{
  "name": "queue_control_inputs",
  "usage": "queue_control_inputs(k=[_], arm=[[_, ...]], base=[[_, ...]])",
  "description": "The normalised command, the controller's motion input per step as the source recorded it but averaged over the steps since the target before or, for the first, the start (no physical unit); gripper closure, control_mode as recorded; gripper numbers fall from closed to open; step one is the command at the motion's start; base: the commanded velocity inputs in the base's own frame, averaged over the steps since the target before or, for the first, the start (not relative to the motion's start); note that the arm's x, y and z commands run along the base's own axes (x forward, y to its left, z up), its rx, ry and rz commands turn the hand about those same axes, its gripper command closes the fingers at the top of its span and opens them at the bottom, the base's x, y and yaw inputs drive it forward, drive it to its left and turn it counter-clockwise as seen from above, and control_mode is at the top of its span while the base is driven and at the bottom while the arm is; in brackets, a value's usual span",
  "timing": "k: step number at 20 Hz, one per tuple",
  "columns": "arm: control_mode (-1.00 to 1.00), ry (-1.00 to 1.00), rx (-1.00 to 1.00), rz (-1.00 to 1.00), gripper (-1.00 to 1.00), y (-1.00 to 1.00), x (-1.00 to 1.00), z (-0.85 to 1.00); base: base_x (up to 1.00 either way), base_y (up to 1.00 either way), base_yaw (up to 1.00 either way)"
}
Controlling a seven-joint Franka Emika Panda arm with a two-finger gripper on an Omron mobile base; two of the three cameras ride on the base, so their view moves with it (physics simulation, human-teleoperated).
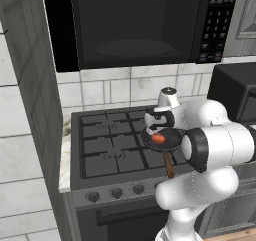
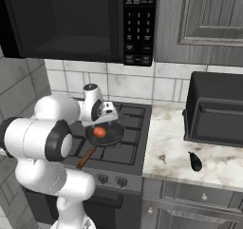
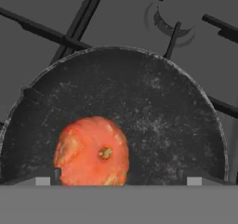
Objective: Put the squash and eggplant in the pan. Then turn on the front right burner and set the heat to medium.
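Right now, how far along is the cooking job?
Done: the squash lies in the pan on the stove. In hand: the gripper hovers just above the pan with nothing in it. Left: the eggplant lies on the counter, then the front right burner needs medium heat.

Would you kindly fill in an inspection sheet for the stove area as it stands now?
Surface: black gas stove with cast-iron grates; marble counter to its right.
Job's things: pan on the front right grate, wooden handle towards the knobs; orange squash lying in it; dark eggplant on the counter, not yet in the pan; knobs along the stove front.
Clutter: black toaster oven on the counter.
Grippers: gripper just above the squash, jaws open, holding nothing.
Cables: nothing seen.
Surroundings: microwave above, tiled wall, grey cabinets.
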Motion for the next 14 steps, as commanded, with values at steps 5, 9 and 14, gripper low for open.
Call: queue_control_inputs(k=[5, 9, 14], arm=[[-1.0, 0.01, 0.0, -0.02, -1.0, -0.3, -0.44, 0.18], [-1.0, 0.07, 0.0, -0.08, -1.0, -0.56, -0.26, 0.0], [-1.0, 0.01, 0.0, -0.15, -1.0, -0.73, -0.17, 0.0]], base=[[0.0, 0.0, 0.0], [0.0, 0.0, 0.0], [0.0, 0.0, 0.0]])
